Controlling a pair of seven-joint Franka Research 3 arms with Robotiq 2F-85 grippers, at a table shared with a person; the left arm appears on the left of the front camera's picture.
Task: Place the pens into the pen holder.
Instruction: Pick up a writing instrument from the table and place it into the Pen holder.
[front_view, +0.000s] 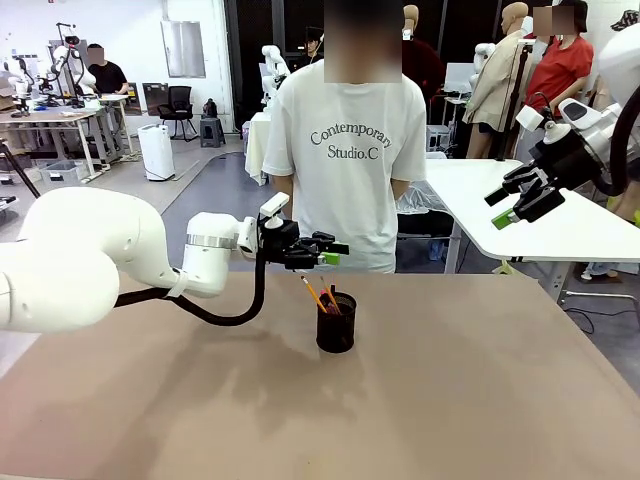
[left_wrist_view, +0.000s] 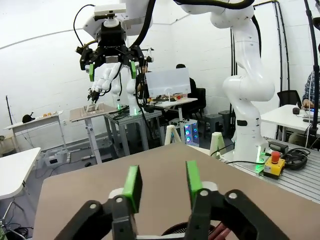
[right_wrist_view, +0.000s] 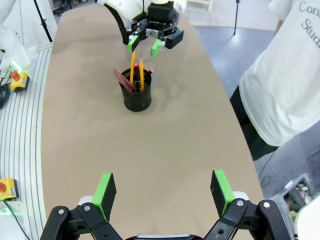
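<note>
Tool (front_view: 332, 252) over black (mesh) holder (front_view: 336, 322).

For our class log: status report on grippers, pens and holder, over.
Left gripper open, empty, above pen holder. Right gripper open, raised clear. Pens standing in holder. Nothing in the way.

You have the small black wire-mesh cylindrical pen holder (front_view: 336, 331) standing upright on the brown table. Inside the holder stand a yellow-orange pencil (right_wrist_view: 132, 66), a second orange pencil (right_wrist_view: 141, 75), a brownish-red pencil (right_wrist_view: 122, 79) and a black pen with a red end (right_wrist_view: 148, 74), all leaning against its rim, tips sticking out above.
</note>
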